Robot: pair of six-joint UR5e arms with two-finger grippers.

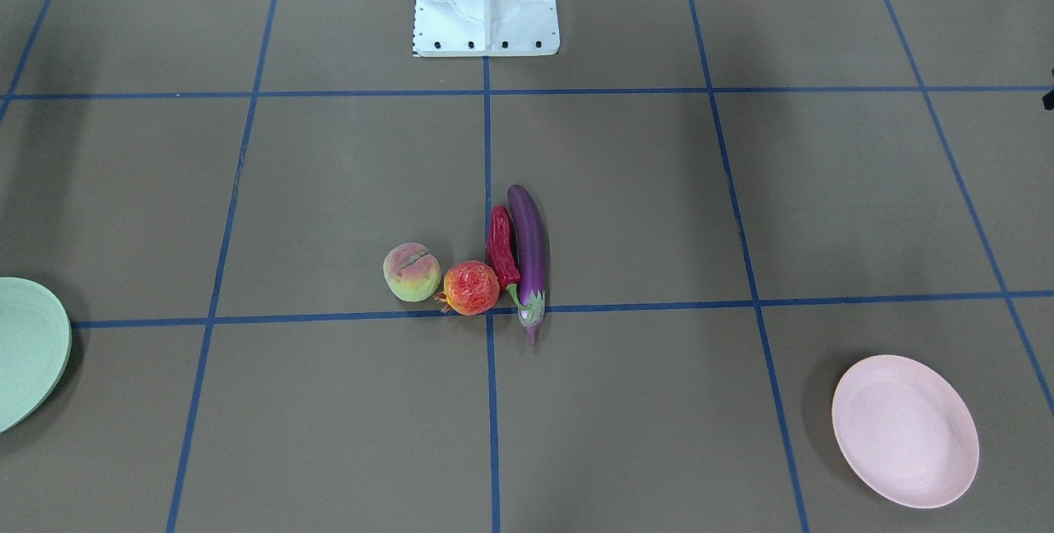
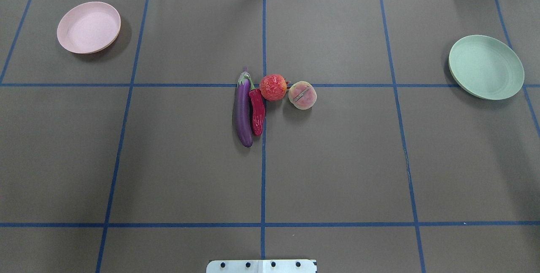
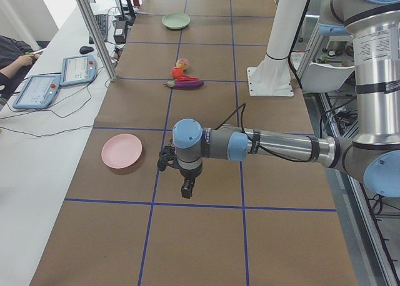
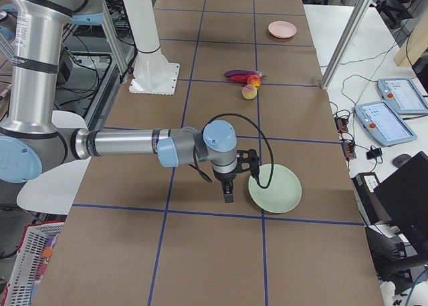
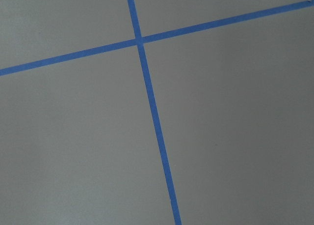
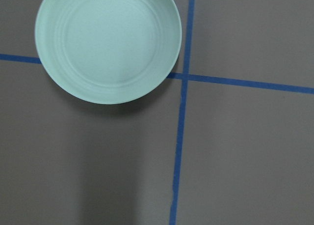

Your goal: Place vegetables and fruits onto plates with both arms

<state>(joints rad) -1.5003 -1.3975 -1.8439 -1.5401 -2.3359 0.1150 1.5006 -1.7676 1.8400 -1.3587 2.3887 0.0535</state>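
Vegetables [image 2: 243, 112] two, fruits [image 2: 273, 87] two, plates [image 2: 486, 67] two; left tool [image 3: 187, 190], right tool [image 4: 229, 195]: spread cannot be told.

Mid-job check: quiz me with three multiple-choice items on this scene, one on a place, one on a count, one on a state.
1. The pink plate sits on the robot's: A left side; B right side; C centre line.
2. Pieces of produce on the table: A two; B three; C four.
3. The two plates are: A empty; B loaded; C stacked.

Answers:
1 A, it lies at the overhead view's left.
2 C, the eggplant, chili, pomegranate and peach lie clustered mid-table.
3 A, the pink plate and the green plate both show bare insides, far apart.
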